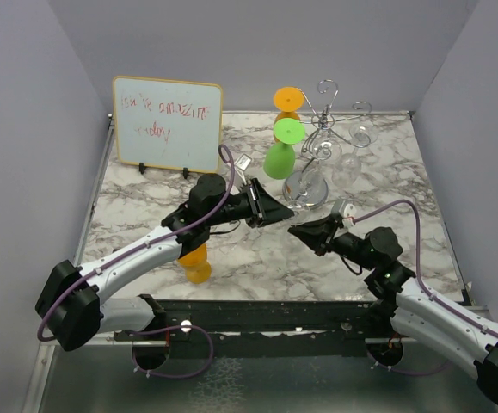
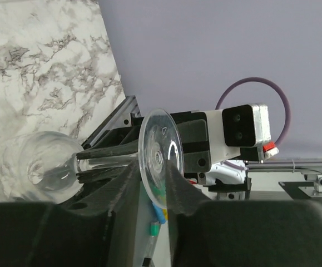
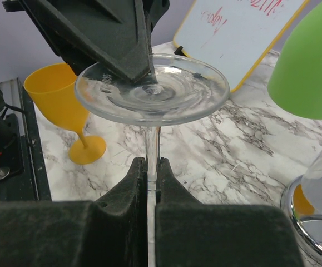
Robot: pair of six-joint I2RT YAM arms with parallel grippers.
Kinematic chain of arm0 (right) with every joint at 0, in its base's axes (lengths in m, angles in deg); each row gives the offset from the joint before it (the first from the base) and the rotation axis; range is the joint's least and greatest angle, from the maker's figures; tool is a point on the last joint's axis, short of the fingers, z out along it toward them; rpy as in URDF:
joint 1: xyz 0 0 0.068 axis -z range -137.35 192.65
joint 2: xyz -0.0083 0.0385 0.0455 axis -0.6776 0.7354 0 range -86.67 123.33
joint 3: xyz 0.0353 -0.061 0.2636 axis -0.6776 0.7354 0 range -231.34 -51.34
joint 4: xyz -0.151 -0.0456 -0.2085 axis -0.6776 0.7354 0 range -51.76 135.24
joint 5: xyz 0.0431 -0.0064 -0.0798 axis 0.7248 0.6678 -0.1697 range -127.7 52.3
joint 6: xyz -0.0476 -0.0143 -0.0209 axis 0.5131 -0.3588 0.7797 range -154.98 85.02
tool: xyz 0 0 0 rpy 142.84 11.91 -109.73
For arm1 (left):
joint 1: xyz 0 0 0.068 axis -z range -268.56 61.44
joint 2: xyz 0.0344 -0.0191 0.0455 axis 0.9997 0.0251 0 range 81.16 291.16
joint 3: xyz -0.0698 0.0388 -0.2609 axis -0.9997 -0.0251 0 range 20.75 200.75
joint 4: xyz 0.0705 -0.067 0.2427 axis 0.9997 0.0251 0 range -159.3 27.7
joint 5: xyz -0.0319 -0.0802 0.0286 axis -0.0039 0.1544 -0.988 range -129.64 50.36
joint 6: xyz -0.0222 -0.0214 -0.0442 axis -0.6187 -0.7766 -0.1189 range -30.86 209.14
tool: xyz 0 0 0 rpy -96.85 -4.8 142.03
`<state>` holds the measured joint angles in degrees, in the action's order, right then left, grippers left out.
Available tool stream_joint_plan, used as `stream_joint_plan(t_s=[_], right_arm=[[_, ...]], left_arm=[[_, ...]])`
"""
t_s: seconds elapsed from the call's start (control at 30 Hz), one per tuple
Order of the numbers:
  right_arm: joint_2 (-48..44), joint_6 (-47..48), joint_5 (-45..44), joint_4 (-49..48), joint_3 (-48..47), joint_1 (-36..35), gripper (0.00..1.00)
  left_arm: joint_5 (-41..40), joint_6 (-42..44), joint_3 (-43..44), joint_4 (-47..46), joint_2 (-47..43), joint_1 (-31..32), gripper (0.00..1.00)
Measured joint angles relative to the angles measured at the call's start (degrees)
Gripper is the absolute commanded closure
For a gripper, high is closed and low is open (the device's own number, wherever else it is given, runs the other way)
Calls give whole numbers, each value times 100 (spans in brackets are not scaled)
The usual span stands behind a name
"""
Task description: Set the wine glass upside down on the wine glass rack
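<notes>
The clear wine glass (image 2: 159,150) is held in the air between my two grippers, foot up and bowl (image 2: 35,169) toward the table. My right gripper (image 3: 150,161) is shut on its stem, just under the foot (image 3: 155,92). My left gripper (image 2: 149,169) is rolled sideways, with one finger on each face of the foot, pinching it near the centre. In the top view the left gripper (image 1: 276,211) and right gripper (image 1: 298,231) meet tip to tip in front of the wine glass rack (image 1: 335,129). Its chrome base (image 1: 307,191) is just beyond them.
A green glass (image 1: 280,155) and an orange one (image 1: 288,99) sit foot-up at the rack's left. Clear glasses (image 1: 328,151) hang on the rack. A yellow glass (image 1: 195,265) stands under my left arm. A whiteboard (image 1: 167,123) leans at the back left.
</notes>
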<state>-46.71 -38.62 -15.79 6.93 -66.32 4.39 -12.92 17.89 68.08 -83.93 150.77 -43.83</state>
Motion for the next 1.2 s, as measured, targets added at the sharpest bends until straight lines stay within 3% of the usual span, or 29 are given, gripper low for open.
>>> stream_joint_plan(t_s=[0.1, 0.33, 0.43, 0.77, 1.03, 1.2], right_arm=[[2, -44, -9, -11, 0, 0, 96], [144, -245, -92, 426, -313, 15, 51], [79, -457, -63, 732, -603, 7, 43], [-938, -1073, -125, 1545, -708, 2, 41], [-389, -3375, -1300, 2356, -1888, -4, 44], [-199, -4367, -1659, 2524, -2017, -4, 44]], left_arm=[[103, 31, 11, -39, 44, 0, 100], [181, 83, 22, 11, 63, -13, 100], [20, 225, -4, 15, 33, -11, 100], [-721, 800, -278, 114, -496, -116, 100], [-907, 1110, -267, 326, -538, -160, 100], [-901, 1104, -256, 326, -485, -166, 100]])
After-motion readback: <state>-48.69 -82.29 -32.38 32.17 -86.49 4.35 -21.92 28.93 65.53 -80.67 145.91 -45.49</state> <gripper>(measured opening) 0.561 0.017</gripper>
